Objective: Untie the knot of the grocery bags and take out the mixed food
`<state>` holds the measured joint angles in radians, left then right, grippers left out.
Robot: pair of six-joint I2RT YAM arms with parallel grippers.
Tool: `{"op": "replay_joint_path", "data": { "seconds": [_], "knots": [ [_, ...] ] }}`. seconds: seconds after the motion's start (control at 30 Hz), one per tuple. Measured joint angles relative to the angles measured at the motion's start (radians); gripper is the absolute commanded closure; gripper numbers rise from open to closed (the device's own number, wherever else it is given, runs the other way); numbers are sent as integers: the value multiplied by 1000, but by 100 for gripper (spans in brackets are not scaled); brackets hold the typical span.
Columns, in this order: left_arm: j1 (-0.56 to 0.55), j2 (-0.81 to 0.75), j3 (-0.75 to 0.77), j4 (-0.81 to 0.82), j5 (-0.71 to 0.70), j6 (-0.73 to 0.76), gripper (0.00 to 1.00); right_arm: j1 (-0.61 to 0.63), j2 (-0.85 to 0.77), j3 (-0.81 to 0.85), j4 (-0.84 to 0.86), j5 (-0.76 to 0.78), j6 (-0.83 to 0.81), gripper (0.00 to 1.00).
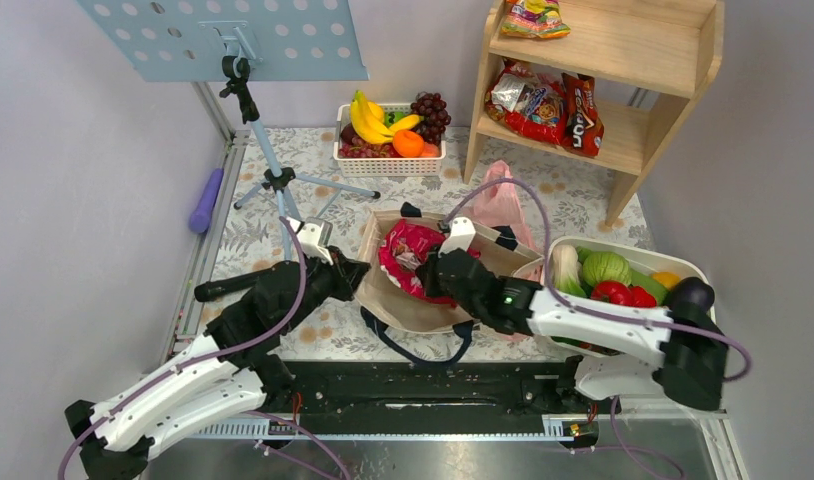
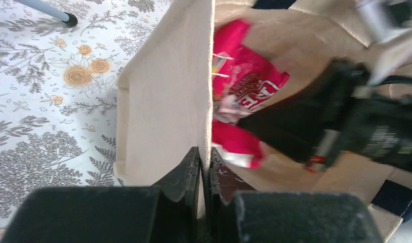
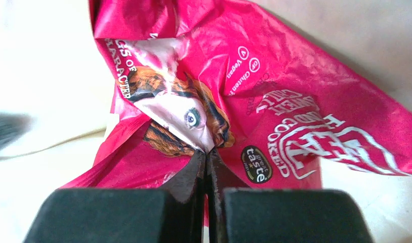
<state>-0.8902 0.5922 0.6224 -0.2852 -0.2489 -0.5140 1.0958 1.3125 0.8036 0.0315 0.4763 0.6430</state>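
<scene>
A beige canvas tote lies open in the middle of the table. A glossy magenta snack packet is inside it. My left gripper is shut on the tote's left rim; in the left wrist view the canvas edge runs between the closed fingers of that gripper. My right gripper reaches into the tote and is shut on the packet; in the right wrist view this gripper pinches the packet's crumpled foil. A thin pink grocery bag stands behind the tote. I cannot make out its knot.
A white basket with bananas, grapes and an orange stands at the back. A wooden shelf with snack packets is at the back right. A white tub of vegetables sits at the right. A music stand stands at the left.
</scene>
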Motion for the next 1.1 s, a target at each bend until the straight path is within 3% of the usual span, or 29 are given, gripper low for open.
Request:
{"op": "replay_joint_path", "data": {
  "seconds": [0.23, 0.37, 0.57, 0.7, 0.9, 1.1],
  "knots": [
    [5, 61, 89, -51, -28, 44, 100, 0, -286, 10, -71, -174, -52, 100],
    [42, 119, 153, -131, -33, 77, 100, -1, -353, 91, -172, -236, -68, 100],
    [184, 204, 270, -211, 12, 150, 100, -2, -452, 198, -245, -274, -63, 100],
    [196, 217, 304, -225, 72, 229, 100, -3, -506, 262, -268, -283, -94, 100],
    [196, 222, 298, -212, 61, 338, 100, -3, -508, 438, -338, -212, -229, 100],
    [196, 182, 175, -146, 36, 395, 100, -15, -371, 741, -441, -20, -444, 100]
  ]
}}
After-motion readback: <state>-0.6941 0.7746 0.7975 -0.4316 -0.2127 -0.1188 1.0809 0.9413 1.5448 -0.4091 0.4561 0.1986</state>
